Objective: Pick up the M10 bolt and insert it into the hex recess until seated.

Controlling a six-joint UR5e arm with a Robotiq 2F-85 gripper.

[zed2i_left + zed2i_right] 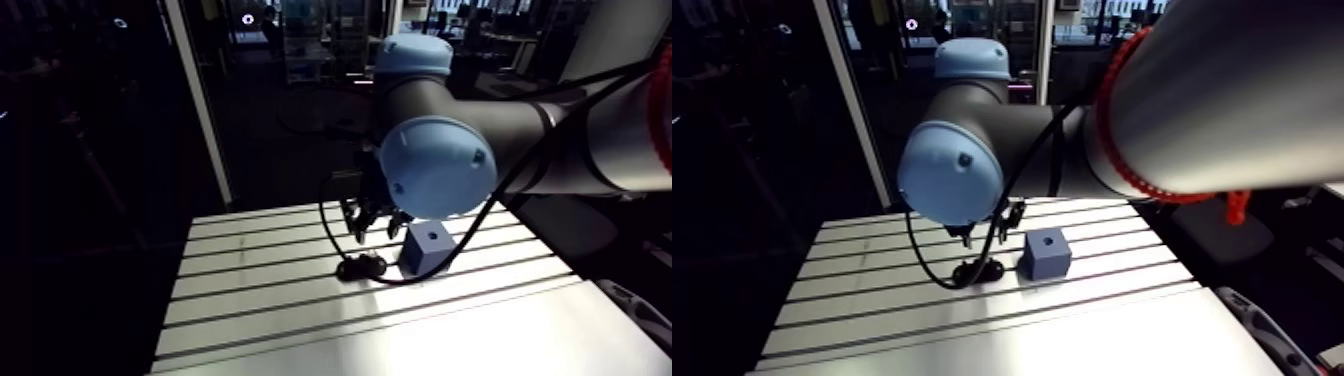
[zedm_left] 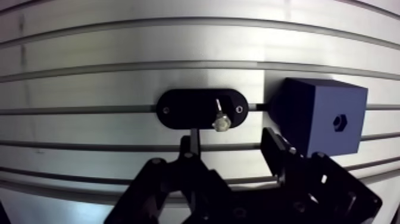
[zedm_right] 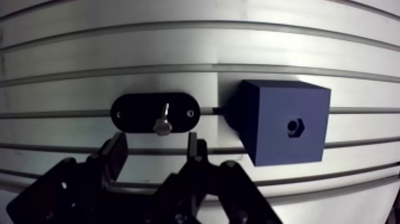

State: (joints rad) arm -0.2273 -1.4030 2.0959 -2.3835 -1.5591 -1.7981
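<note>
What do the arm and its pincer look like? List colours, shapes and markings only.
The arm is built of dark, rounded tubular links joined by round light-blue joint caps, each with a small dark dot off centre. The pincer is matt black, with two flat fingers on angular linkages that show small screw heads. No lettering is readable.

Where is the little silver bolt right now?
In the wrist view, the bolt sits on the black oval plate, just ahead of the open gripper, with the blue block beside the plate.
</note>
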